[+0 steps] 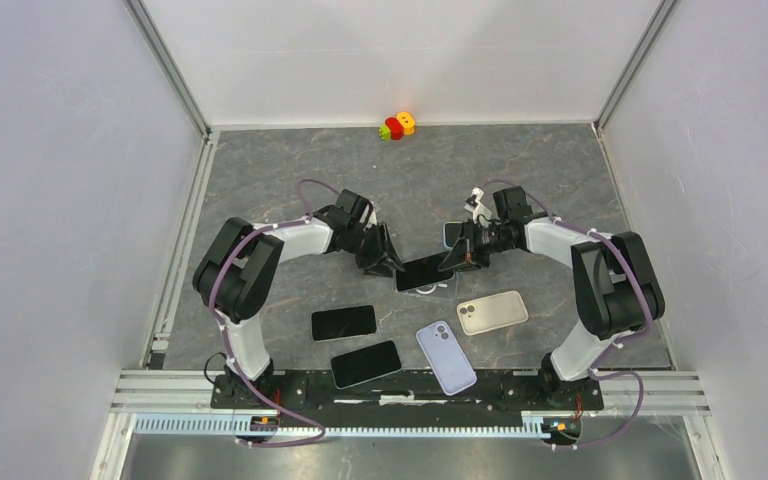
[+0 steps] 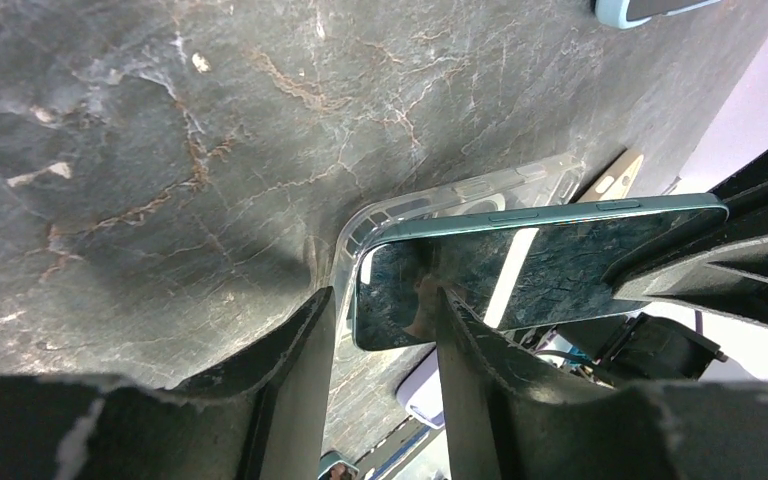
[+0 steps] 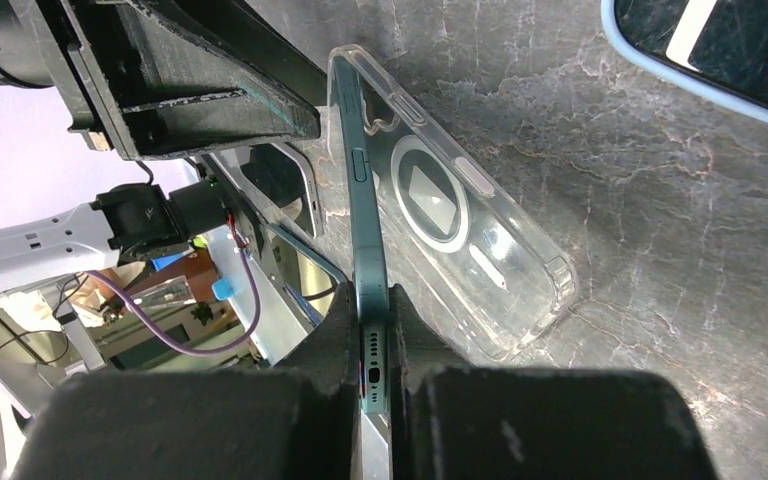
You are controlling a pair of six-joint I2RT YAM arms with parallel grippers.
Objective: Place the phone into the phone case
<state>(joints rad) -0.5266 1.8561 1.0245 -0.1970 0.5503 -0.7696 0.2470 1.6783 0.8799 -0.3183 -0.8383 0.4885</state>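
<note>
Mid-table, between both arms, a teal-edged phone [image 2: 540, 260] with dark glass is tipped up on one long edge at the clear case [image 3: 480, 250], running left to right. The right gripper [image 3: 373, 310] pinches its port end tight. The left gripper [image 2: 388, 310] straddles the far corner, slack. From above, the case hardly shows.

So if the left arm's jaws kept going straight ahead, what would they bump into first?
Probably the teal phone: its end sits between the left gripper jaws, above the clear case.
</note>
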